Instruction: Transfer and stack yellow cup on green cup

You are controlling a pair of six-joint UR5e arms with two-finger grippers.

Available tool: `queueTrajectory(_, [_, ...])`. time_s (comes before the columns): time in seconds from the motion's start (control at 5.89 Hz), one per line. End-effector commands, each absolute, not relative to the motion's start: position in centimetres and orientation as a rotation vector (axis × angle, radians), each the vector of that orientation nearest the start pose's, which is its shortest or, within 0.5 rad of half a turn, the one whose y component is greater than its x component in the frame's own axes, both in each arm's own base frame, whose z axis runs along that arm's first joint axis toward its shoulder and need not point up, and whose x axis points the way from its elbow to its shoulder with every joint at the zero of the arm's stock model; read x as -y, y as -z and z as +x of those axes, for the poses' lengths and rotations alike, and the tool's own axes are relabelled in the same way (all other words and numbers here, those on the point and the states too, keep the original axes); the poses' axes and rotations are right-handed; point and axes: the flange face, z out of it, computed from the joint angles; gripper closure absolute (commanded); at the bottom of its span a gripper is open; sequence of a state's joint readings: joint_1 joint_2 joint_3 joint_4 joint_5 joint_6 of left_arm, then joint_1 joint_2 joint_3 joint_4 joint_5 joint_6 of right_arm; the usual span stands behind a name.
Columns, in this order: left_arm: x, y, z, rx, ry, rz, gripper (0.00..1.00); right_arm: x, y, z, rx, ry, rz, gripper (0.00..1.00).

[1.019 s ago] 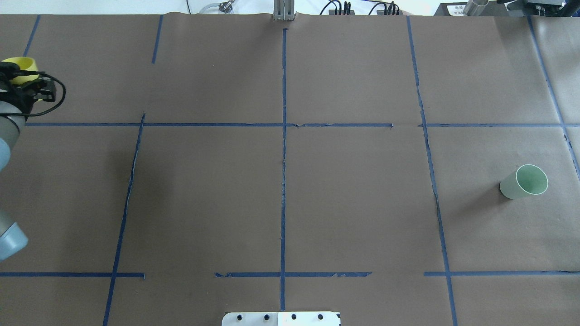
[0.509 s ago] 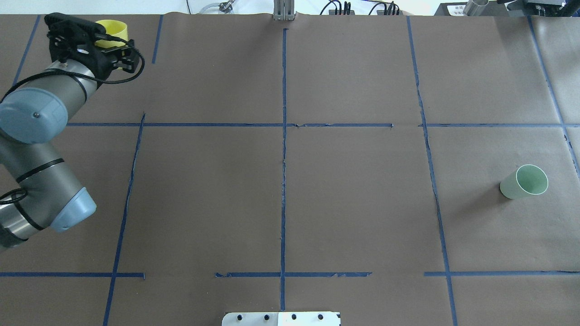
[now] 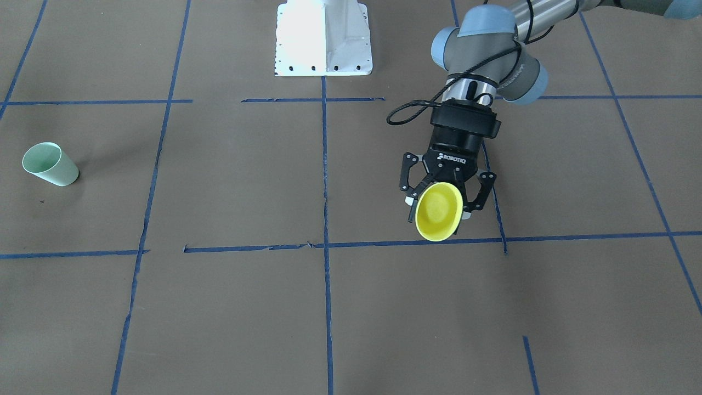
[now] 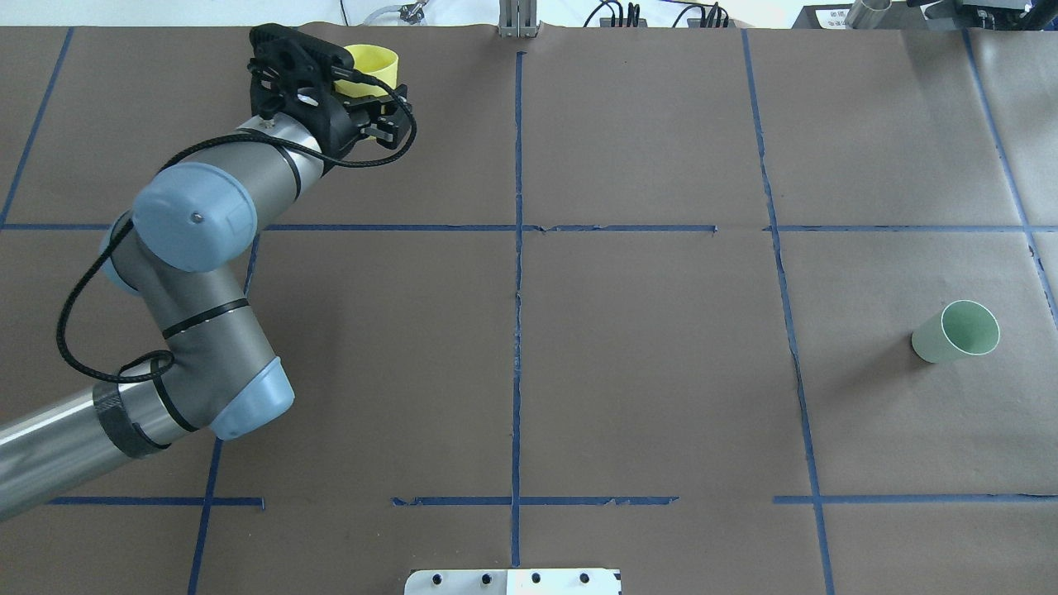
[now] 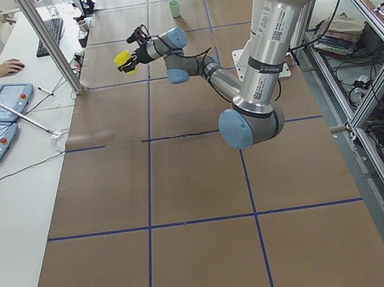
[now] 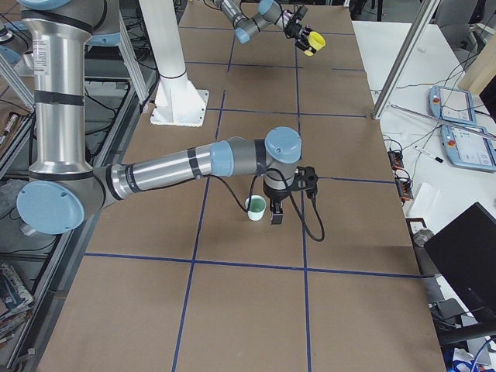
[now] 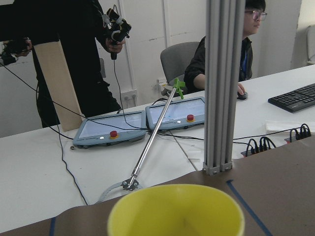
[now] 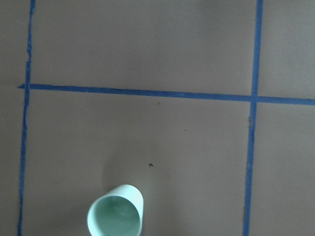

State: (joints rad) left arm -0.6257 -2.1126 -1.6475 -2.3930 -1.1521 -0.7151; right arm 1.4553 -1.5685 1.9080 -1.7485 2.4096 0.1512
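Observation:
My left gripper [image 3: 437,207] is shut on the yellow cup [image 3: 437,212] and holds it above the table on its side, mouth facing away from me. The yellow cup also shows in the overhead view [image 4: 372,59], near the far edge left of centre, and fills the bottom of the left wrist view [image 7: 177,212]. The green cup [image 4: 955,332] stands upright far off at my right [image 3: 49,164]. The right wrist view looks down on the green cup [image 8: 116,216], with no fingers in sight. My right gripper [image 6: 273,213] shows only in the exterior right view, and it is open.
Brown paper with blue tape lines covers the table. The white base plate [image 3: 323,38] sits at my side, in the middle. An aluminium post [image 4: 517,21] stands at the far edge, close to the yellow cup. Operators and tablets [image 7: 118,129] are beyond that edge.
My left arm has swung from the table's left edge to the right along the far side, carrying the yellow cup. The green cup has not moved.

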Motion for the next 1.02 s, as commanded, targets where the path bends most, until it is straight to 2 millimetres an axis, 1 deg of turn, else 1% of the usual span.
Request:
queueTrajectory(0.0, [50.8, -19.0, 46.9, -0.737, 0.277, 1.271, 0.78, 52.1, -43.8, -5.2, 0.884, -0.02, 0.028, 0.0])
queueTrajectory(0.17, [51.8, -19.1, 50.5, -0.727, 0.374, 1.247, 0.79, 53.4, -40.5, -7.4, 0.918, -0.012, 0.034, 0.0])
queueTrajectory(0.34, [51.5, -17.5, 54.6, -0.688, 0.413, 1.269, 0.78, 54.9, -35.4, -9.7, 0.961, -0.108, 0.007, 0.0])
queueTrajectory(0.51, [51.1, -17.4, 57.5, -0.707, 0.473, 1.246, 0.78, 56.0, -30.2, -14.0, 0.979, -0.118, -0.022, 0.0])
queueTrajectory(0.68, [49.9, -17.0, 60.4, -0.71, 0.524, 1.245, 0.78, 59.4, -24.6, -16.4, 0.968, -0.139, -0.078, 0.01])
queueTrajectory(0.85, [47.7, -16.6, 62.6, -0.705, 0.521, 1.255, 0.78, 61.9, -20.8, -19.4, 0.956, -0.125, -0.114, 0.01])
